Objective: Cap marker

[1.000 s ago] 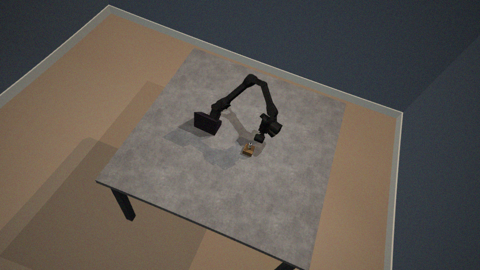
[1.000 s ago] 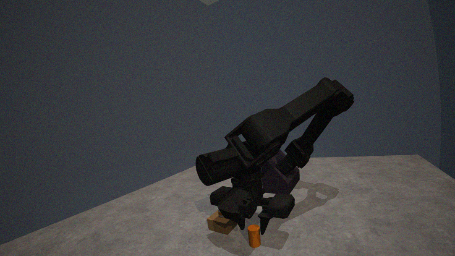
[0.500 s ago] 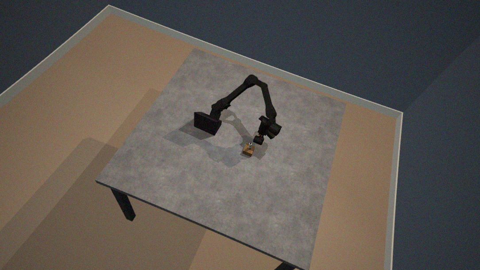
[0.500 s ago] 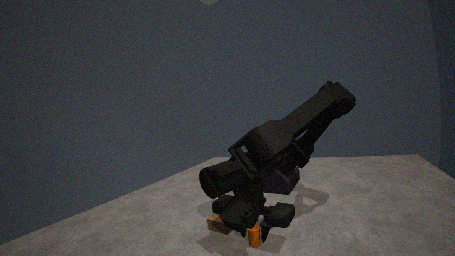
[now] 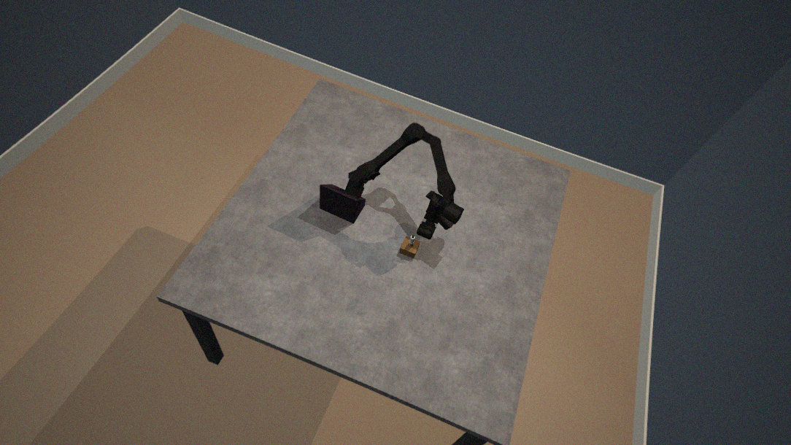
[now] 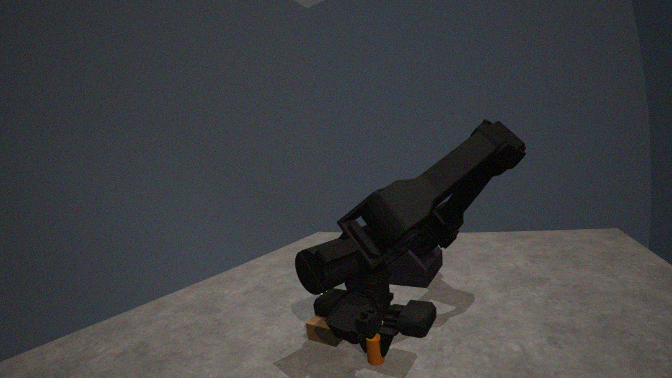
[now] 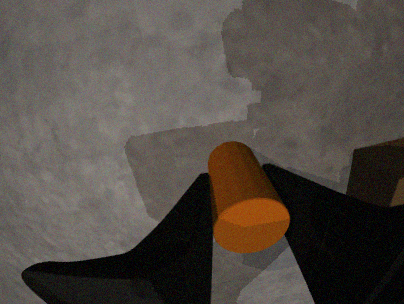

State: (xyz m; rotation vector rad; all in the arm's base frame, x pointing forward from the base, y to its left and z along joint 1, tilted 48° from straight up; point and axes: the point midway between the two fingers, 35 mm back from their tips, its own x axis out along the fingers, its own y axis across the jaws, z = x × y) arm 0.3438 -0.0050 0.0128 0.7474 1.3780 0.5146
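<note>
Beside the holder block [image 6: 319, 329], the gripper [image 7: 247, 243] pinches the orange cap [image 7: 245, 197].

Gripper [image 6: 375, 342] low at the table [image 5: 387, 332], closed on the cap [image 6: 374, 350]. Holder block [image 6: 319, 329] sits just beside it on one side, marker [image 5: 412, 241] standing up in it, so sideways travel there is blocked. Straight up is free. Arm base [image 5: 340, 203] well apart behind.

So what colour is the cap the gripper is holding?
Orange. The cap shows best in the wrist view, clamped in the gripper.
</note>
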